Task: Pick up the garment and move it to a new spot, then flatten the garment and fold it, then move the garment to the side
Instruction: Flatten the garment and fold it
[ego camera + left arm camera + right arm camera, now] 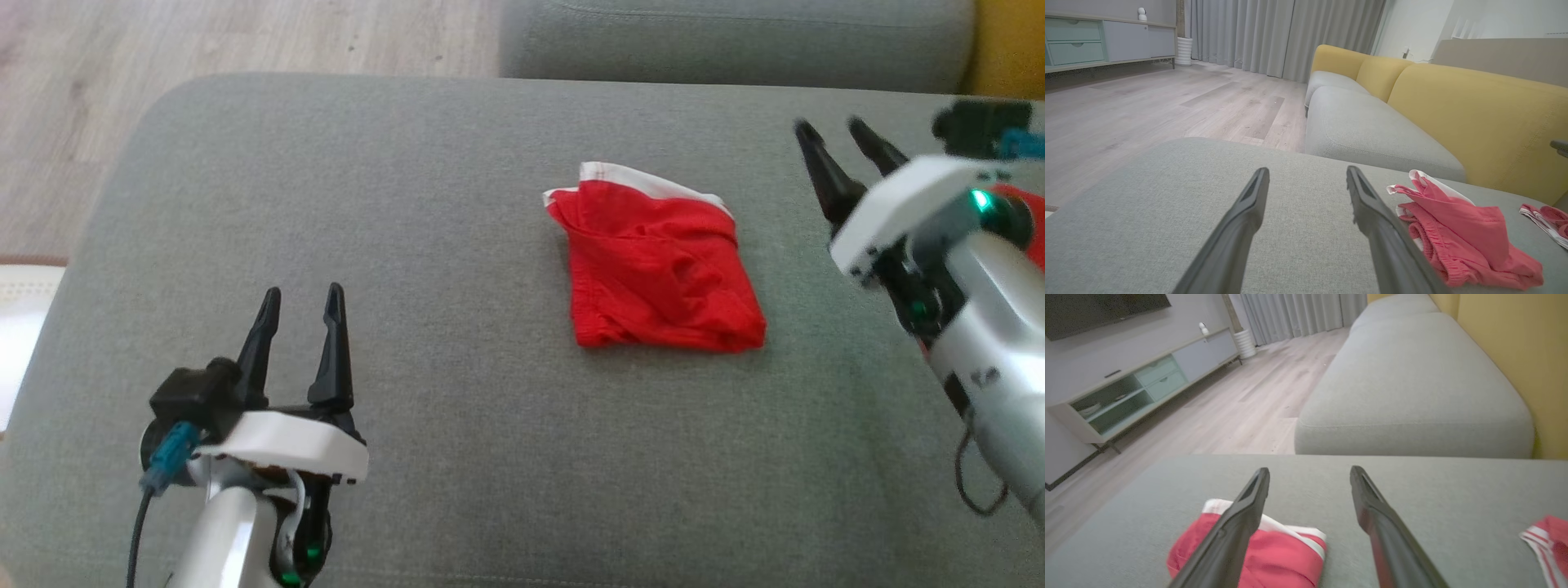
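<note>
The grey woven-fabric sofa seat (pixel 457 457) carried the red fabric garment with a white waistband (pixel 657 273), which lay as a rumpled folded square near the seat's middle, between the two arms and touching neither. The left gripper (pixel 303 291) and right gripper (pixel 831 125) both stood wide open and empty. The cloth appeared light, soft and limp, so a pinch at the firmer waistband edge or a corner would probably serve best.

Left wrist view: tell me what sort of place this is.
Probably a home living room: a grey-and-yellow sofa, a low cabinet with drawers along the wall, and floor-length grey curtains.
</note>
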{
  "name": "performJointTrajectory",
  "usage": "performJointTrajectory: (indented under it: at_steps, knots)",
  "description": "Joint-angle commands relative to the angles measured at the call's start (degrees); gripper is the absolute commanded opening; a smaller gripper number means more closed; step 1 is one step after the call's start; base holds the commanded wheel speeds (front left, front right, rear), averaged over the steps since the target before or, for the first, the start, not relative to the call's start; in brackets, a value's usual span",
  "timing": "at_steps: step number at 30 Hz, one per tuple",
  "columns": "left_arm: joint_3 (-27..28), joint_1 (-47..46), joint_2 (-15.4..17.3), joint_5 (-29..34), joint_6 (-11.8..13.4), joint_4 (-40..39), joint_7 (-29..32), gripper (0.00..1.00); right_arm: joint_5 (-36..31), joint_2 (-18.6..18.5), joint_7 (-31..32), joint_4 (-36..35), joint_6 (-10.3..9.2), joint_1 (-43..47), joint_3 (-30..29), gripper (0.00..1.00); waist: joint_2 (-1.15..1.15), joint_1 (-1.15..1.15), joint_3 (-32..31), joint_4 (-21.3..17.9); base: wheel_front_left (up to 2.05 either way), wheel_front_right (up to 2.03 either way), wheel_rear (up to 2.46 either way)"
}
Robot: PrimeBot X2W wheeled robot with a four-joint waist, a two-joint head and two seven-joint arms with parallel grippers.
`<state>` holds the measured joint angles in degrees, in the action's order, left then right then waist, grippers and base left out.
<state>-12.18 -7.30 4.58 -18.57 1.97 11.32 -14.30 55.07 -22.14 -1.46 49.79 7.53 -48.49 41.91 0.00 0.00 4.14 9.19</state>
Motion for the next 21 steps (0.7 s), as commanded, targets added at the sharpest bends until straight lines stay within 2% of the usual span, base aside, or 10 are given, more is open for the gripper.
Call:
performJointTrajectory:
  at_steps: [1,4,10,11,13,21]
  knots:
    - [2.3,-1.6,0.1,0.6,-0.1,-2.0,-0.7,1.0,-0.4,0.2,-0.4,-0.7,-0.04,1.2,-0.1,1.0,0.0,0.0,-0.2,-0.5,0.0,0.0,0.0]
    - [2.6,-1.5,-0.1,1.5,-0.6,-2.1,-0.7,1.0,-1.2,-0.1,-0.1,1.2,-0.04,2.4,-0.7,1.0,0.0,0.0,0.0,-0.7,0.0,0.0,0.0]
    - [2.4,-2.0,-0.7,2.3,-1.6,-1.3,-0.7,1.0,-1.1,2.0,3.1,4.6,-0.04,3.0,-0.8,0.98,0.0,0.0,0.9,1.0,0.0,0.0,0.0]
    - [2.4,-2.1,-0.8,2.4,-1.7,-1.2,-0.7,1.0,-1.2,2.4,3.8,5.1,-0.04,3.0,-0.6,0.75,0.0,0.0,1.1,1.5,0.0,0.0,0.0]
    - [2.5,-2.3,-0.9,2.5,-1.9,-0.8,-0.7,1.0,-0.8,3.5,5.4,6.0,-0.04,2.8,-0.4,0.0,0.0,0.0,1.4,2.4,0.0,0.0,0.0]
    - [2.6,-3.2,-1.3,3.0,-2.4,0.1,-0.7,1.0,1.7,6.8,12.2,13.6,-0.04,1.0,-1.4,0.0,0.0,0.0,2.8,5.8,0.0,0.0,0.0]
